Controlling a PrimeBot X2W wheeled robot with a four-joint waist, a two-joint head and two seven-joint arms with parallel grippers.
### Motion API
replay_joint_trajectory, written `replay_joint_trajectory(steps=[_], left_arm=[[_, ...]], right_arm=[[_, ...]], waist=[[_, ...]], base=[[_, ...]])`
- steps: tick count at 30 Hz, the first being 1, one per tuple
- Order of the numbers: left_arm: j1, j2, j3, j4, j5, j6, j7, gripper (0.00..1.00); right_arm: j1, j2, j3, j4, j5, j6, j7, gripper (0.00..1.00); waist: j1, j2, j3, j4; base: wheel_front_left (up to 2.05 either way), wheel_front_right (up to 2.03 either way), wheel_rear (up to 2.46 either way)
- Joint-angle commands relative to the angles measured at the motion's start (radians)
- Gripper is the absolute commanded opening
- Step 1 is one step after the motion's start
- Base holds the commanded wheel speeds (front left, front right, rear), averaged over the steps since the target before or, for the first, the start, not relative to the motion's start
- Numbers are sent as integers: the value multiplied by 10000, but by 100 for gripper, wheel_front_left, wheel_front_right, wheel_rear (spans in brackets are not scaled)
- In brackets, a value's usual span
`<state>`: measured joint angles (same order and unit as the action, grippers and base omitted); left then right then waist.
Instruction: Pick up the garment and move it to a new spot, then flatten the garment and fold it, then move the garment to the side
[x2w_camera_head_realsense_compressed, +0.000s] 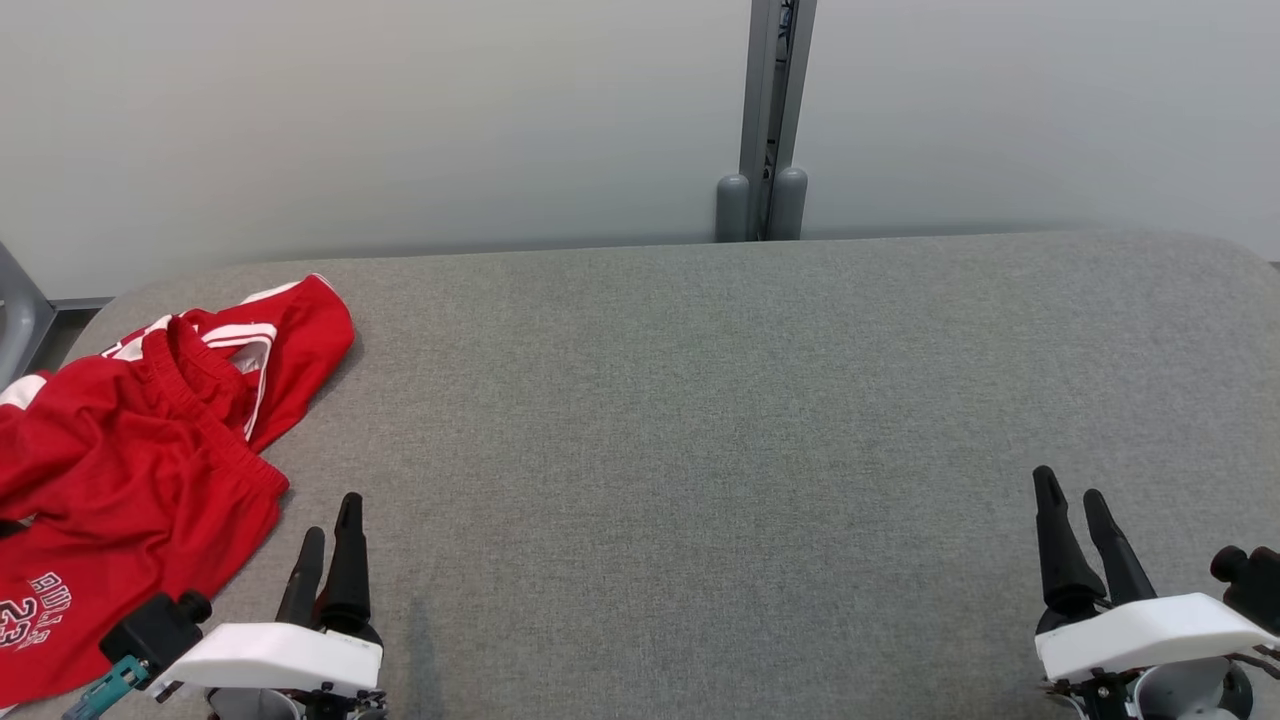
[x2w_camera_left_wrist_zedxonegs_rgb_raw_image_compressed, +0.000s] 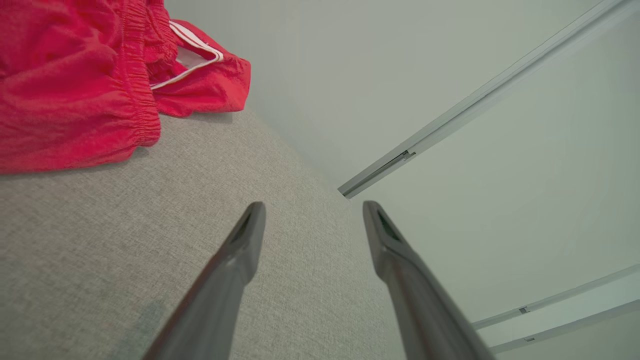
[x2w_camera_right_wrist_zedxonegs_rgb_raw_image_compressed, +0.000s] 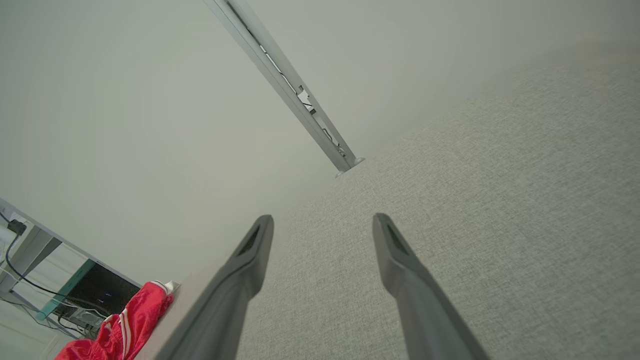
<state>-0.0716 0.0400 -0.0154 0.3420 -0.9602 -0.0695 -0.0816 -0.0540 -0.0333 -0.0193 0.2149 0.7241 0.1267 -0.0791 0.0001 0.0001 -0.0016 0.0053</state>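
Observation:
The garment (x2w_camera_head_realsense_compressed: 150, 450) is a pair of red shorts with white trim and white print, lying crumpled at the left end of the grey padded table (x2w_camera_head_realsense_compressed: 700, 420). It also shows as red cloth (x2w_camera_left_wrist_zedxonegs_rgb_raw_image_compressed: 85, 80) at the upper left of the left wrist view and far off (x2w_camera_right_wrist_zedxonegs_rgb_raw_image_compressed: 120, 330) in the right wrist view. My left gripper (x2w_camera_head_realsense_compressed: 332, 520) stands open at the front left, just right of the garment's edge, touching nothing; its fingers (x2w_camera_left_wrist_zedxonegs_rgb_raw_image_compressed: 235, 260) are spread over bare fabric. My right gripper (x2w_camera_head_realsense_compressed: 1070, 490) stands open at the front right, far from the garment.
A pale wall runs behind the table, with a grey post (x2w_camera_head_realsense_compressed: 765, 120) at its middle. A grey frame piece (x2w_camera_head_realsense_compressed: 20, 310) sits past the table's left end. A shelf with cables (x2w_camera_right_wrist_zedxonegs_rgb_raw_image_compressed: 30, 260) lies beyond the garment in the right wrist view.

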Motion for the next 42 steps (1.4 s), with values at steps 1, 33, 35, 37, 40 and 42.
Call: replay_joint_trajectory(steps=[1,33,35,37,40,42], left_arm=[[-309,74,-6,-61,301,-8,-83,100],[-250,126,-18,95,4695,23,-991,100],[-251,125,-18,131,4894,36,-1042,100],[-251,125,-16,145,4992,42,-1061,100],[-254,125,10,183,5279,47,-1134,100],[-269,123,36,197,5440,52,-1164,100]], right_arm=[[-203,-98,21,-84,-339,43,-112,100],[-128,-155,159,235,-4482,50,-1035,100],[-117,-159,163,245,-4694,51,-1071,100],[-111,-160,162,255,-4791,51,-1101,100],[-113,-165,166,276,-5070,51,-1165,100],[-119,-169,172,281,-5277,52,-1212,100]], waist=[[-1,-1,-3,2],[-1,-1,-90,-4],[-1,-1,-95,1],[-1,-1,-96,2],[-1,-1,-101,1],[-1,-1,-104,-2]], base=[[0,0,0],[0,0,0],[0,0,0],[0,0,0],[0,0,0],[0,0,0]])
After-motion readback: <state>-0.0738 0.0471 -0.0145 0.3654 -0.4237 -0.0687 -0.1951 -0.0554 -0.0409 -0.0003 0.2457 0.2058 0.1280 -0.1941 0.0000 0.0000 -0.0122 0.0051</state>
